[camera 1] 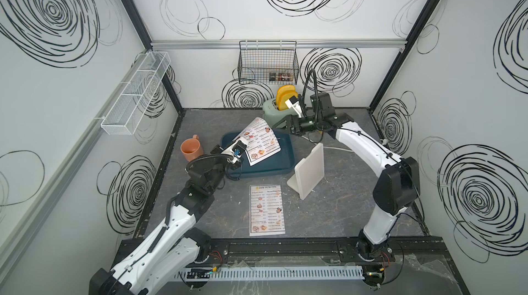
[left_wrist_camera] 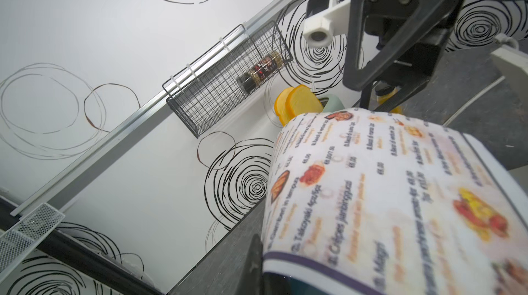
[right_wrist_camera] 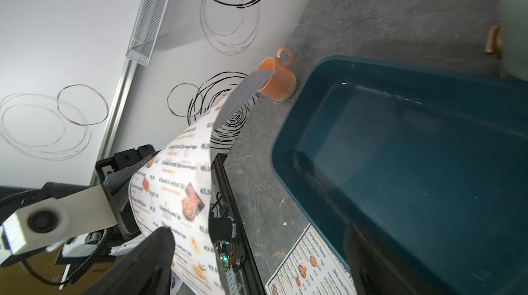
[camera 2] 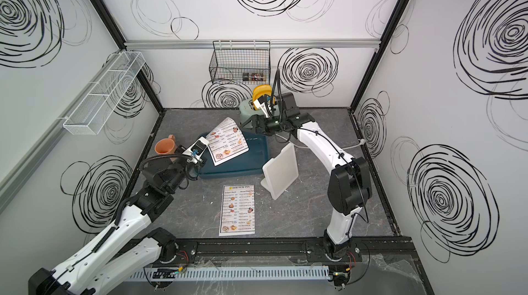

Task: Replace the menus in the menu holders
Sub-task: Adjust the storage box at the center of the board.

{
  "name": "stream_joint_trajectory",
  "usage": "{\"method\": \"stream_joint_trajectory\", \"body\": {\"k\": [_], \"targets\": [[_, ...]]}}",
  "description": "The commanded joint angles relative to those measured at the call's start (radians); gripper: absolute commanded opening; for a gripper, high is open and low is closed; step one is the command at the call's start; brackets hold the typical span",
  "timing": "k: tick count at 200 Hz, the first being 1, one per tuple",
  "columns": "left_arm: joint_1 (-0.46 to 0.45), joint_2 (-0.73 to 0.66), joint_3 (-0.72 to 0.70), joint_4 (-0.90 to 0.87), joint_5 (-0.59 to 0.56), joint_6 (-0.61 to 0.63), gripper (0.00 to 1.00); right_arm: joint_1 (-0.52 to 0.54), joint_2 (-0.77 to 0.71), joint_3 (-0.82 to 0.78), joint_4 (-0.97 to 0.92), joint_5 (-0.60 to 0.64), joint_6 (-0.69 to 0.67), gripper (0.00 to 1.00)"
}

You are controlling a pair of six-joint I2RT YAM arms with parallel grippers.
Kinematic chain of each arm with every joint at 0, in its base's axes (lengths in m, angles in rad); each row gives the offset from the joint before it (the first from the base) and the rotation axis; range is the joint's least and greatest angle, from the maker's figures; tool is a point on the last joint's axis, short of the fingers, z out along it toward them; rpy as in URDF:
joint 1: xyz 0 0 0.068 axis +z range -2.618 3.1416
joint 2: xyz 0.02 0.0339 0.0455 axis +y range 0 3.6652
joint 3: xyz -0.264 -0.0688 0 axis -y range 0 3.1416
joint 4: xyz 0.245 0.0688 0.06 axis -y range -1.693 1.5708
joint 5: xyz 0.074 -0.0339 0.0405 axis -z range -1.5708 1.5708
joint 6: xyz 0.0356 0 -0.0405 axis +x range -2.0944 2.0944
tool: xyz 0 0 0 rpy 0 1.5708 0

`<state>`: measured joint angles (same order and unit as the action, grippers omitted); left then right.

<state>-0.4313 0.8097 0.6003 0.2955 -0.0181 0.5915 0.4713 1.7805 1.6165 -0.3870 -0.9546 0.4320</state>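
Holding one menu point(camera 1: 261, 142) above the teal bin point(camera 1: 274, 168), the left gripper point(camera 1: 245, 152) pinches its edge; the right gripper point(camera 1: 281, 125) gapes nearby, likely due to take it toward the white menu holder point(camera 1: 308, 169)

On left side, left gripper point(camera 2: 206, 149) pinches left edge of held menu point(camera 2: 227, 142). This held menu bent and lifted, above far left part of teal bin point(camera 2: 257, 153). Jaws of right gripper point(camera 2: 251, 124) wide apart, nothing in them, just beside far corner of held menu. Near bin, flat menu point(camera 2: 237, 210) lies on grey table point(camera 2: 314, 208). White menu holder point(camera 2: 281, 169) stands tilted, just right of bin. Orange mug point(camera 2: 164, 146) left of bin. Green toaster point(camera 2: 247, 108) with yellow bread point(camera 2: 261, 90) by far wall. Black wire basket point(camera 2: 240, 62) hangs on far wall.
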Motion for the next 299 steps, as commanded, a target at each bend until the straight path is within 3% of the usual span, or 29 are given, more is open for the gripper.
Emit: {"method": "stream_joint_trajectory", "body": {"k": [1, 34, 62, 125, 136, 151, 172, 179, 202, 236, 269, 299], "targets": [[-0.004, -0.002, 0.0, 0.092, 0.071, 0.007, 0.0, 0.015, -0.024, -0.006, 0.039, -0.129, -0.02, 0.97], [-0.01, 0.006, 0.004, 0.098, 0.079, 0.004, 0.0, 0.026, -0.027, -0.017, 0.104, -0.209, 0.037, 0.97], [-0.015, 0.009, 0.003, 0.092, 0.077, 0.012, 0.0, 0.024, -0.046, -0.048, 0.208, -0.252, 0.127, 0.79], [-0.022, 0.002, 0.0, 0.085, 0.102, 0.03, 0.02, 0.014, -0.068, -0.082, 0.321, -0.3, 0.227, 0.08], [-0.021, -0.004, 0.001, 0.085, 0.102, 0.034, 0.2, 0.009, -0.075, -0.086, 0.344, -0.31, 0.245, 0.0], [-0.021, -0.018, 0.0, 0.085, 0.091, 0.033, 0.59, -0.004, -0.086, -0.086, 0.363, -0.314, 0.255, 0.0], [-0.021, -0.065, -0.002, 0.081, 0.044, -0.018, 0.93, -0.034, -0.107, -0.083, 0.358, -0.297, 0.24, 0.0], [-0.021, -0.086, 0.004, 0.059, 0.025, -0.062, 1.0, -0.049, -0.116, -0.079, 0.344, -0.284, 0.226, 0.0], [-0.018, -0.147, 0.066, -0.125, 0.004, -0.277, 0.96, -0.087, -0.144, -0.046, 0.192, -0.169, 0.068, 0.0], [-0.012, -0.184, 0.154, -0.369, 0.153, -0.748, 0.96, -0.09, -0.19, -0.018, 0.057, 0.007, -0.161, 0.0], [-0.008, -0.179, 0.121, -0.266, 0.341, -1.24, 0.96, -0.076, -0.246, -0.018, 0.045, -0.009, -0.28, 0.0], [0.018, -0.108, 0.099, -0.089, 0.482, -1.531, 0.96, -0.064, -0.332, -0.069, 0.113, -0.092, -0.299, 0.0]]}}
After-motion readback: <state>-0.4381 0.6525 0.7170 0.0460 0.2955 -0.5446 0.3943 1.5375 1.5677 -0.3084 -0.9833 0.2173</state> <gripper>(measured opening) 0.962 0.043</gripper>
